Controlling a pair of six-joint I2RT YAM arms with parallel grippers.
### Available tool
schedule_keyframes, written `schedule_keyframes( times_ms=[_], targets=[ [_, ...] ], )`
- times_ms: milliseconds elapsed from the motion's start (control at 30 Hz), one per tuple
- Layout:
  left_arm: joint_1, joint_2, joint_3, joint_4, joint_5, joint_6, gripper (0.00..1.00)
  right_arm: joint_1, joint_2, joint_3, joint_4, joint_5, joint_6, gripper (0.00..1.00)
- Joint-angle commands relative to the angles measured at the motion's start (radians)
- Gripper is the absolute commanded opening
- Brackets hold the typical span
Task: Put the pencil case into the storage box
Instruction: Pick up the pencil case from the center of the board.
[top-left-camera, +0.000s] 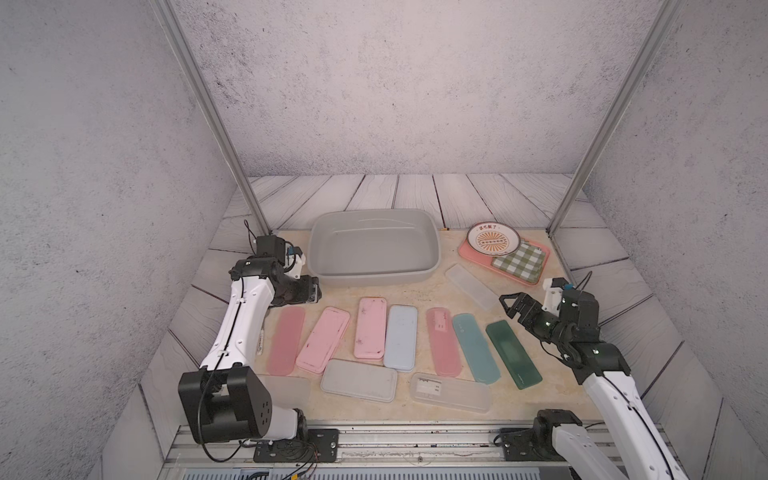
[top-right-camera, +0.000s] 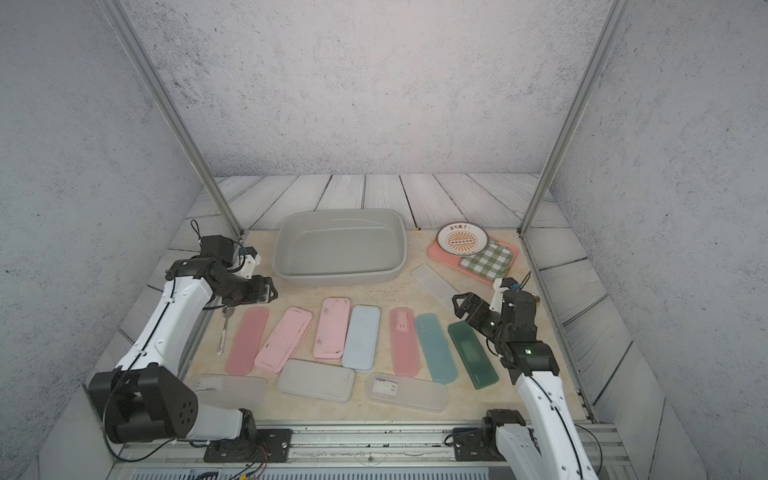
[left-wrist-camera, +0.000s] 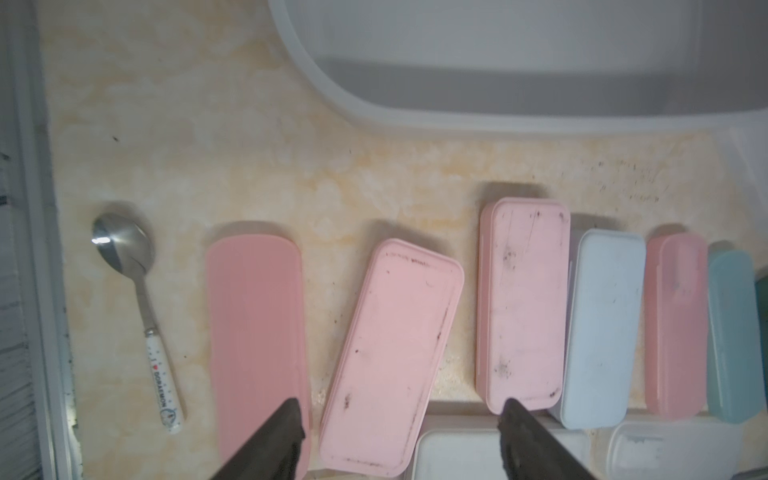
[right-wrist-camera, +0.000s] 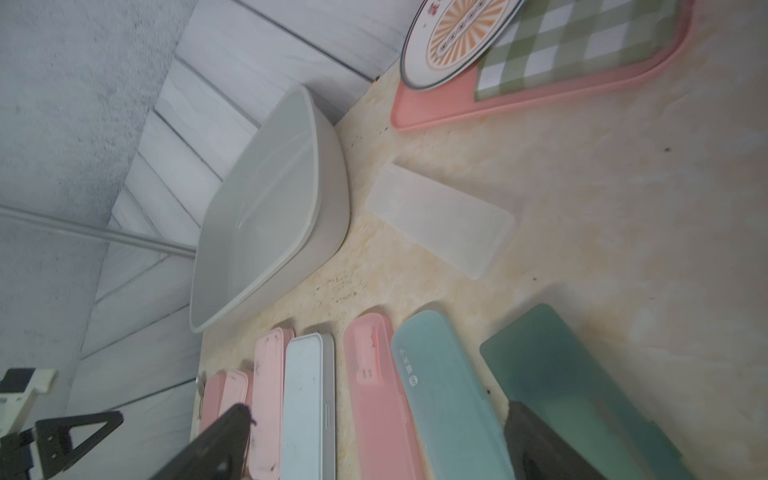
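On your surface (top-left-camera: 415, 293): one grey storage box (top-left-camera: 374, 277), far centre. Right of it, a pink tray (top-left-camera: 471, 259) carrying a printed plate (top-left-camera: 493, 240) and a checked cloth (top-left-camera: 519, 262). Nearer you, seven pencil cases (top-left-camera: 370, 327) in a row; three pale cases (top-left-camera: 358, 380) in front; one frosted case (top-left-camera: 471, 286) beside the tray. Your left pincer (top-left-camera: 315, 289) by the box's near-left corner, right pincer (top-left-camera: 510, 302) by the frosted case.

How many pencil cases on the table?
11. Middle row: rose, tilted pink, pink, blue, salmon, teal, green. Front: translucent, grey, clear. Frosted one by the pink tray. Arms may hide more.
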Motion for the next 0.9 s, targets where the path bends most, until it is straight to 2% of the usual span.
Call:
schedule_keyframes(
  times_ms=[0, 67, 100, 133, 233, 433, 700, 867],
  targets=[
    [-0.038, -0.038, -0.074, -0.041, -0.130, 0.216, 0.79, 0.018, 0.033, 0.014, -0.031, -0.144, -0.071, 0.96],
    [-0.074, -0.060, -0.161, -0.016, -0.225, 0.288, 0.88, 0.020, 0.023, -0.022, 0.036, -0.178, -0.028, 0.96],
    [-0.087, -0.068, -0.200, 0.001, -0.238, 0.302, 0.95, 0.020, 0.014, -0.047, 0.088, -0.192, 0.003, 0.96],
    [-0.093, -0.070, -0.231, 0.025, -0.243, 0.302, 0.97, 0.020, 0.010, -0.067, 0.129, -0.201, 0.031, 0.96],
    [-0.134, -0.049, -0.281, 0.084, -0.248, 0.260, 0.98, 0.020, 0.025, -0.113, 0.250, -0.230, 0.106, 0.96],
    [-0.180, 0.091, -0.272, 0.132, -0.289, 0.193, 1.00, 0.020, 0.042, -0.113, 0.278, -0.268, 0.113, 0.96],
    [-0.180, 0.170, -0.306, 0.168, -0.266, 0.234, 1.00, 0.021, 0.001, -0.142, 0.294, -0.272, 0.131, 0.96],
    [-0.181, 0.190, -0.304, 0.120, -0.214, 0.256, 1.00, 0.022, 0.011, -0.149, 0.321, -0.290, 0.153, 0.96]
  ],
)
